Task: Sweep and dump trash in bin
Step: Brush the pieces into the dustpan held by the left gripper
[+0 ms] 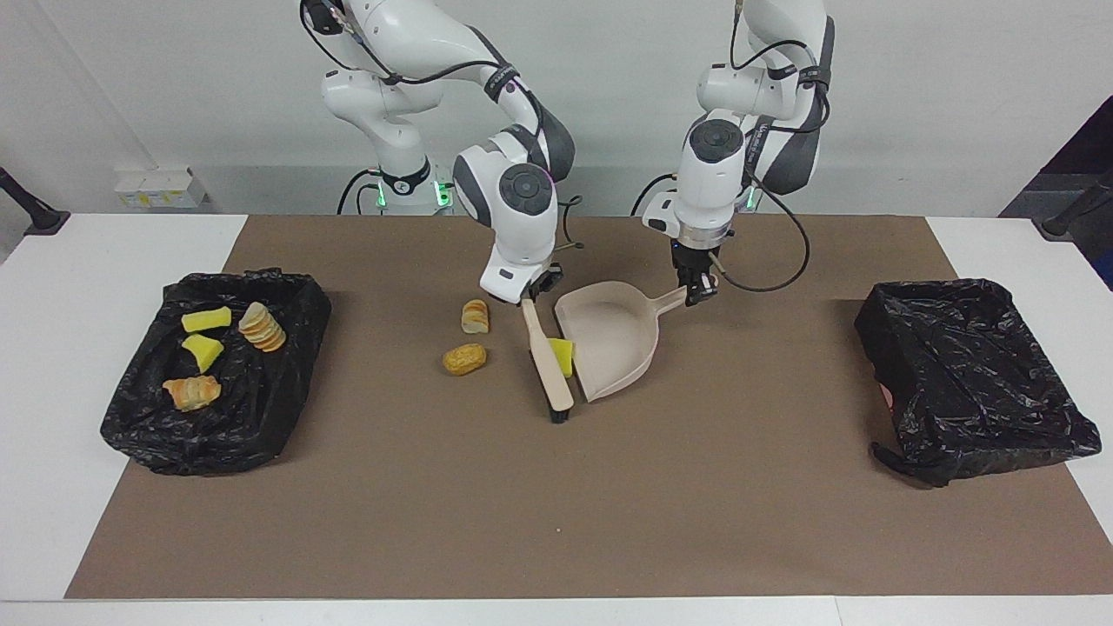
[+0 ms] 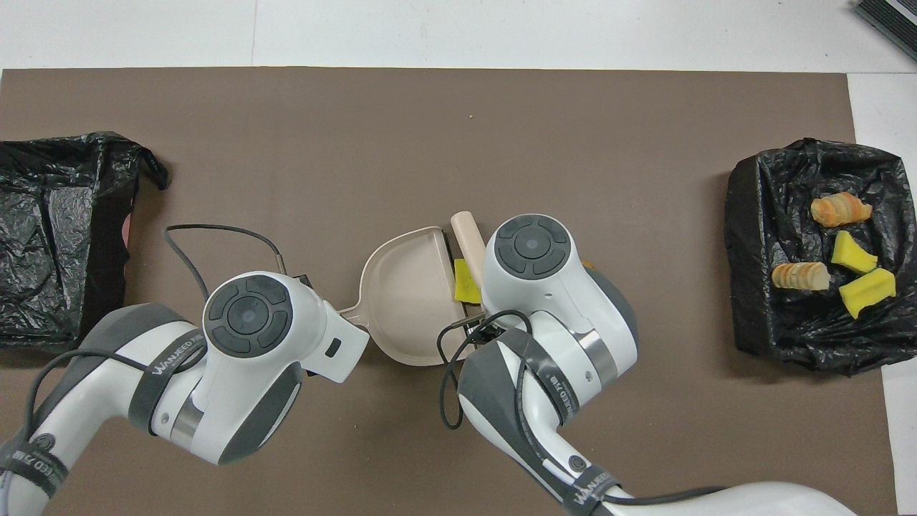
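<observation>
Brush (image 1: pixel 549 361) beside wedge (image 1: pixel 563 355) at dustpan (image 1: pixel 613 343)

A white table (image 1: pixel 52 365) carries a brown mat (image 1: pixel 556 504) that covers most of its top, leaving white strips at both ends and along the edge farthest from the robots. Near the right arm's end sits a bin lined with black plastic (image 1: pixel 252 417). A second black-lined bin (image 1: pixel 974 382) sits near the left arm's end. Over the middle of the mat the grippers hold a beige dustpan (image 1: pixel 609 339) and a beige brush (image 1: pixel 549 365), side by side. Two bread rolls (image 1: pixel 465 358) lie on the mat just beside the brush, toward the right arm's end.
</observation>
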`<action>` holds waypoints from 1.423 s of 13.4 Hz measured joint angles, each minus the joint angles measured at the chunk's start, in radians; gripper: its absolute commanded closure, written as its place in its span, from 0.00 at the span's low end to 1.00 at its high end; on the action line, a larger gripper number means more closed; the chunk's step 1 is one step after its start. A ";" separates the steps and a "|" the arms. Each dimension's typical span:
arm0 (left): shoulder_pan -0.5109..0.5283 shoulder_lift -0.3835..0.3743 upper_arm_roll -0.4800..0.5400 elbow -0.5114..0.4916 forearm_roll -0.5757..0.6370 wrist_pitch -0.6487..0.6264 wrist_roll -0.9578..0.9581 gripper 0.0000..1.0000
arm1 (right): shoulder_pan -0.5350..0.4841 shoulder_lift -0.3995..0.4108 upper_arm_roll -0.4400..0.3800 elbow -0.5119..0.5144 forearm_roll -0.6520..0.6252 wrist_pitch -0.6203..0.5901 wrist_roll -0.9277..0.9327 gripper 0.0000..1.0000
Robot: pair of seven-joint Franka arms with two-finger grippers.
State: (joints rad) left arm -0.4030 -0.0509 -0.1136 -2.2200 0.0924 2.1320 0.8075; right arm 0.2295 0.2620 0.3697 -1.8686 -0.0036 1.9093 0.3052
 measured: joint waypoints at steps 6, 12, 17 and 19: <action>0.000 0.000 0.001 0.000 0.000 0.000 0.001 1.00 | 0.103 -0.052 0.001 -0.004 0.107 0.000 0.078 1.00; 0.000 0.000 0.001 0.000 0.000 0.000 0.001 1.00 | 0.083 -0.170 -0.005 -0.006 0.225 -0.080 0.078 1.00; -0.023 0.000 -0.002 0.000 -0.025 0.000 0.000 1.00 | -0.033 -0.227 -0.012 -0.065 0.225 -0.162 0.066 1.00; -0.055 0.000 -0.003 -0.001 -0.051 0.000 -0.001 1.00 | -0.126 -0.304 -0.015 -0.126 0.225 -0.163 0.027 1.00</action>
State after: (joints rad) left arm -0.4585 -0.0507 -0.1170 -2.2205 0.0415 2.1321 0.8065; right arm 0.1031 -0.0418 0.3543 -1.9951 0.2212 1.7460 0.3322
